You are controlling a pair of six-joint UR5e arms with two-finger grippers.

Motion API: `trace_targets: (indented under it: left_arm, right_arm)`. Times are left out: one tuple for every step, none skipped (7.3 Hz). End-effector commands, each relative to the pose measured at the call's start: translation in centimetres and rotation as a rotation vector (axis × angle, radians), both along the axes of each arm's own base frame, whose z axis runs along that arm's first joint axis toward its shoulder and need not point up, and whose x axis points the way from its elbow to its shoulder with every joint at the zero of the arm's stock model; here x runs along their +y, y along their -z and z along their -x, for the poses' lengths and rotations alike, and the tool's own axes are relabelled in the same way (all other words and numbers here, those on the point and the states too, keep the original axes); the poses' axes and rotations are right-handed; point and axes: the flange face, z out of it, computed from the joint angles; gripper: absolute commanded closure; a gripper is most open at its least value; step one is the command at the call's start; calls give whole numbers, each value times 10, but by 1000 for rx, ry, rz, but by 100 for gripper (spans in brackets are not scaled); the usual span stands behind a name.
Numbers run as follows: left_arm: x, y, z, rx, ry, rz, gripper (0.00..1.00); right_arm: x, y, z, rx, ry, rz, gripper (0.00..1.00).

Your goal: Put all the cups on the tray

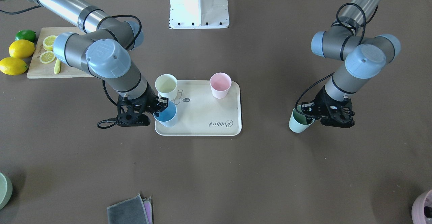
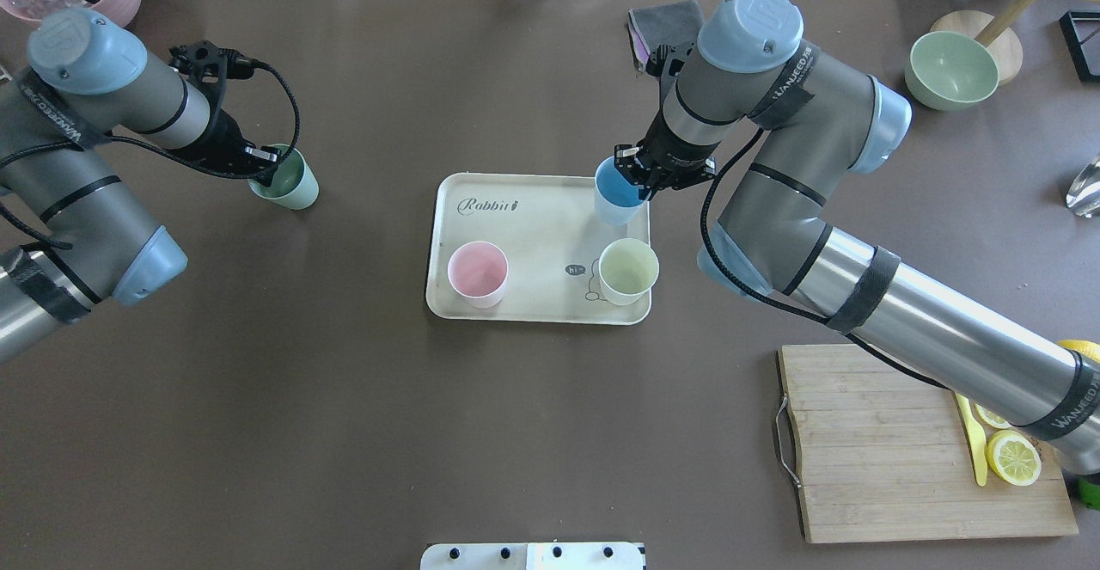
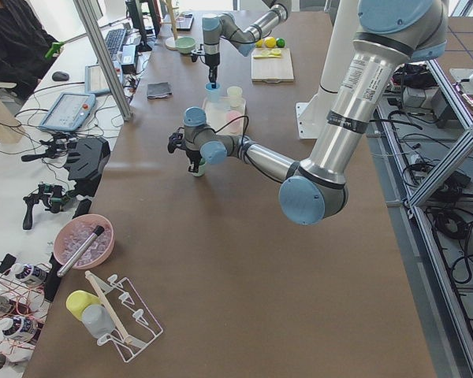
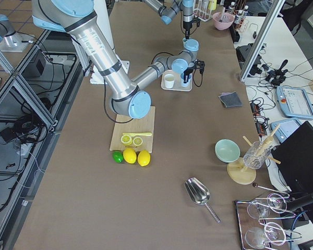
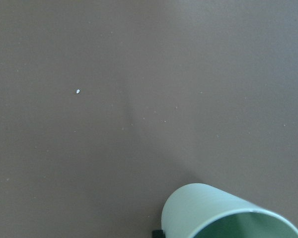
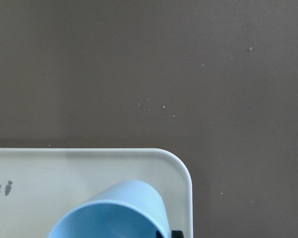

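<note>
Likely light, stiff plastic, so a rim pinch suits: the left hand [image 2: 265, 160] pinches the mint cup [image 2: 292, 185], and the right hand [image 2: 638, 173] pinches the blue cup [image 2: 614, 196] at the far-right corner of the tray [image 2: 524, 235].

Beige, white-rimmed tray [image 2: 533, 239] lies flat on the counter [image 2: 344, 432]. Pink cup [image 2: 478, 274] and yellow cup [image 2: 628, 271] stand upright in two of its corners. Blue cup [image 2: 615, 193] tilts over a third. Green cup [image 2: 290, 180] tilts well apart from the tray.
</note>
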Motion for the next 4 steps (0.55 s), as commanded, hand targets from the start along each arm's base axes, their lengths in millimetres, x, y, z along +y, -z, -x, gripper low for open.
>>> trace_targets:
  left_arm:
    - [-15, 38, 29, 52, 2, 34, 100]
    - [-13, 63, 32, 42, 3, 54, 100]
    - [-16, 86, 30, 37, 12, 70, 100]
    - [-17, 100, 25, 50, 27, 81, 100]
  right_arm:
    - [3, -2, 11, 13, 6, -5, 100]
    - [7, -4, 17, 19, 7, -12, 100]
    - [9, -4, 22, 19, 7, -23, 100]
    - [9, -6, 22, 23, 5, -23, 78]
